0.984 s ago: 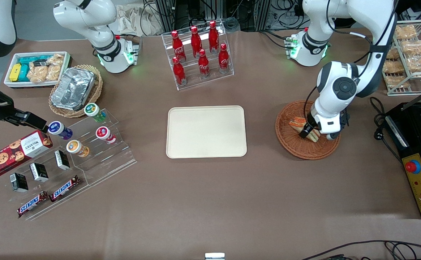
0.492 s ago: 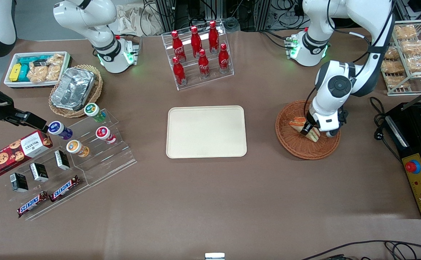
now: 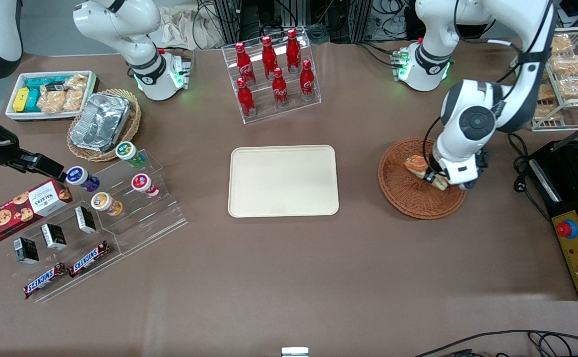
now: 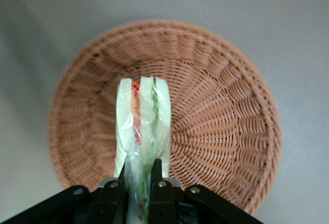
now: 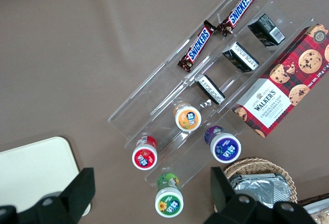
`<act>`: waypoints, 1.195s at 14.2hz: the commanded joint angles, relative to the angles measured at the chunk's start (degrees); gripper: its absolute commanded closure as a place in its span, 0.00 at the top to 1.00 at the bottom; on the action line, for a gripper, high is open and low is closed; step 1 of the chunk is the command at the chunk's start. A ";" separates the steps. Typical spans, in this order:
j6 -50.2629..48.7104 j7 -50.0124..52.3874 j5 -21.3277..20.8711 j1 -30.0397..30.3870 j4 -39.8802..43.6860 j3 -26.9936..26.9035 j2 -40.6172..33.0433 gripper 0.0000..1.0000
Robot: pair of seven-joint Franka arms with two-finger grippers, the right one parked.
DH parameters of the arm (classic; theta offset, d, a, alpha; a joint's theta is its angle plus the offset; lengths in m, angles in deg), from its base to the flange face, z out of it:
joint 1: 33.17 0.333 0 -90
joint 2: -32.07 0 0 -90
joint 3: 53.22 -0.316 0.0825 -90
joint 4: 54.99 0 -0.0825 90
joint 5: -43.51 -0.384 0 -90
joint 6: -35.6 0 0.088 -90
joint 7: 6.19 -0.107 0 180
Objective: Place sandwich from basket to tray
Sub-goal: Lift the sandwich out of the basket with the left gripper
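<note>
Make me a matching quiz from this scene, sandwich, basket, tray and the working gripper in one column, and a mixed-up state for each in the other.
Things:
1. sandwich
2. basket
3. tray
4. gripper

States:
A. bare, mid-table
B. shut, above the basket
C. clamped between two fingers
D. woven, under the raised wedge

Pairs: 1-C, 2-D, 3-A, 4-B
</note>
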 commanded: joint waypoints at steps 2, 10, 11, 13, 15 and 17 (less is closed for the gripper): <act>-13.66 -2.01 0.10 0.22 12.96 0.10 -0.02 0.00; -29.05 -27.12 9.59 4.17 30.04 -0.17 -0.55 0.00; -29.67 -29.77 9.42 4.09 30.04 -0.17 -0.72 0.00; -29.77 -31.37 9.25 4.09 30.04 -0.17 -0.81 0.00; -29.77 -32.16 9.07 3.56 30.04 0.18 -0.99 0.00; -29.68 -33.22 8.98 2.78 30.04 0.97 -0.90 0.00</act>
